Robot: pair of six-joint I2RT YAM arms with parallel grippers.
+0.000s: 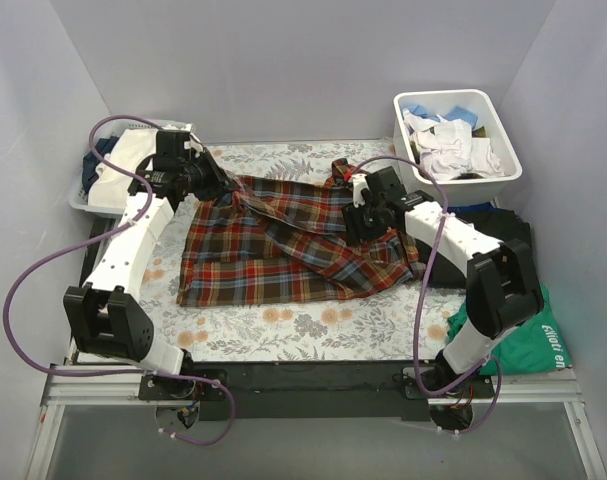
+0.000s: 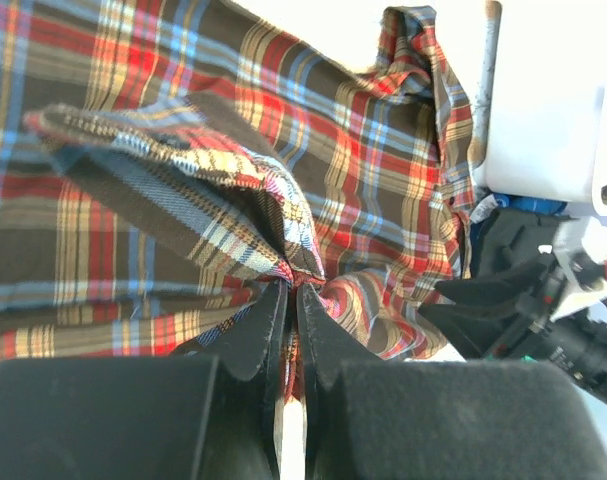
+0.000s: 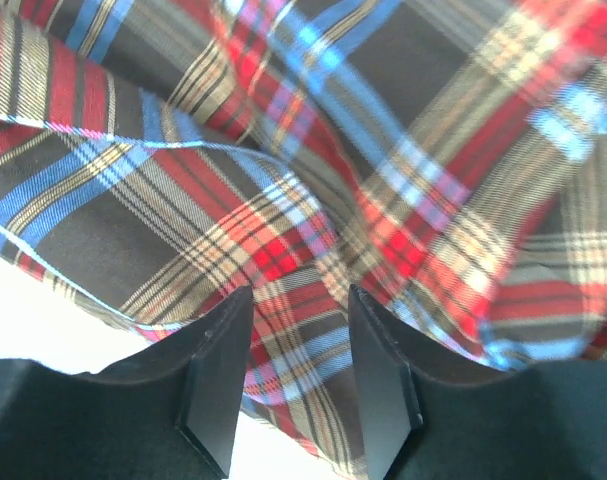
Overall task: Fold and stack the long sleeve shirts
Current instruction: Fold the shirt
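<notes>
One of the long sleeve shirts, a red, brown, blue and yellow plaid flannel point(image 1: 273, 255), lies rumpled and partly spread across the middle of the table. My left gripper point(image 1: 226, 193) is at its upper left part, shut on a bunched ridge of the plaid cloth point(image 2: 183, 100) that rises from the fingertips point(image 2: 293, 285). My right gripper point(image 1: 363, 222) hovers over the shirt's upper right part. Its jaws point(image 3: 298, 295) stand open just above the plaid fabric point(image 3: 383, 150), pinching nothing. Dark folded garments point(image 1: 498, 222) lie at the right edge behind the right arm.
A white bin point(image 1: 503, 170) of light clothes stands at the back right, and another basket point(image 1: 88, 190) with clothes at the back left. A green garment point(image 1: 533, 335) lies at the right front. A floral cloth point(image 1: 283, 325) covers the table.
</notes>
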